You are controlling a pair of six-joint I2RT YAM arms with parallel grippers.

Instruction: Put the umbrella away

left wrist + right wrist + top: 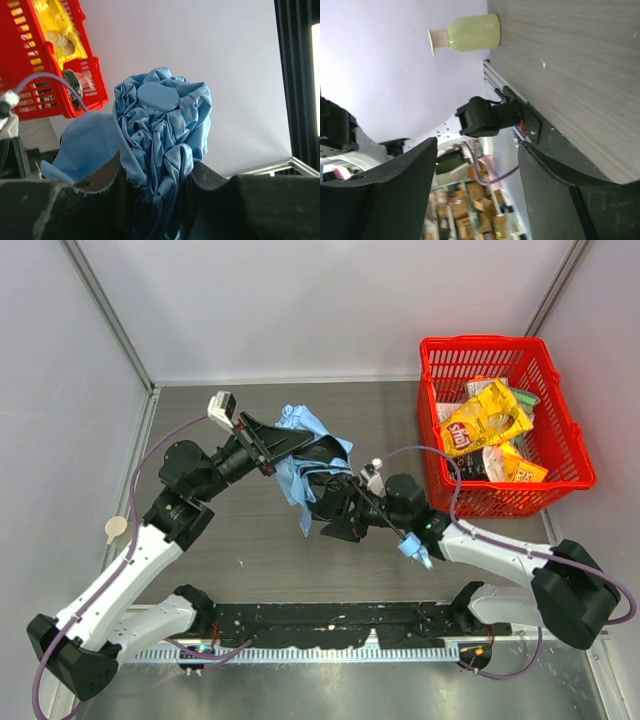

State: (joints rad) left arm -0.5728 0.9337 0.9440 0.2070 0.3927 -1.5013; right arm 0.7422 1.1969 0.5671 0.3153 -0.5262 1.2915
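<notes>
Overhead, white walls (300, 300) close in a grey wood-grain table (250, 560) on three sides, and a black rail (330, 625) runs along its near edge between the two arm bases. A red basket (478, 340) sits at the far right of the table with a yellow snack bag (480, 425) and other packets inside. Near the middle of the table, well left of the basket, the umbrella (297, 480) hangs as a crumpled sky-blue bundle, raised off the surface. The left gripper (300, 443) has its jaws closed on the bundle from the left. In the left wrist view the gathered fabric rises from between the two black fingers (280, 200), with a smooth blue oval cap at its top. The right gripper (477, 145) reaches in from the right, just beside the hanging fabric. Whether it touches the cloth cannot be told from above. Its own camera shows the jaws spread wide with nothing between them, only the table edge and the room beyond. A small pale green pump bottle stands at the table's left edge.
</notes>
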